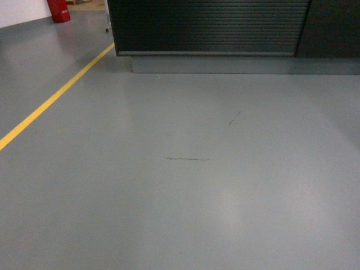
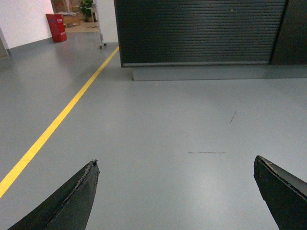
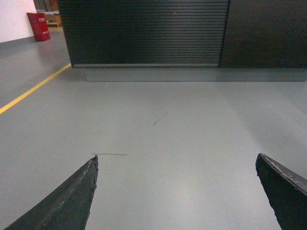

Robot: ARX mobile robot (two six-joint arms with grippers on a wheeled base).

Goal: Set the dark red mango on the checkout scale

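Note:
The checkout (image 1: 208, 25) shows only as a ribbed black front across the far end of the grey floor; it also appears in the left wrist view (image 2: 201, 31) and the right wrist view (image 3: 144, 31). Its top is out of view. The dark red mango and the scale are out of view. My left gripper (image 2: 176, 163) hangs open over bare floor, nothing between its black fingers (image 2: 76, 196). My right gripper (image 3: 176, 160) is open too, with empty floor between its fingers (image 3: 283, 191). Neither gripper shows in the head view.
A yellow floor line (image 1: 56, 95) runs diagonally on the left. A red bin (image 1: 59, 10) stands at the far left by a white wall. A smooth black panel (image 3: 266, 31) adjoins the ribbed front on the right. Thin dark scuffs (image 1: 188, 159) mark the floor.

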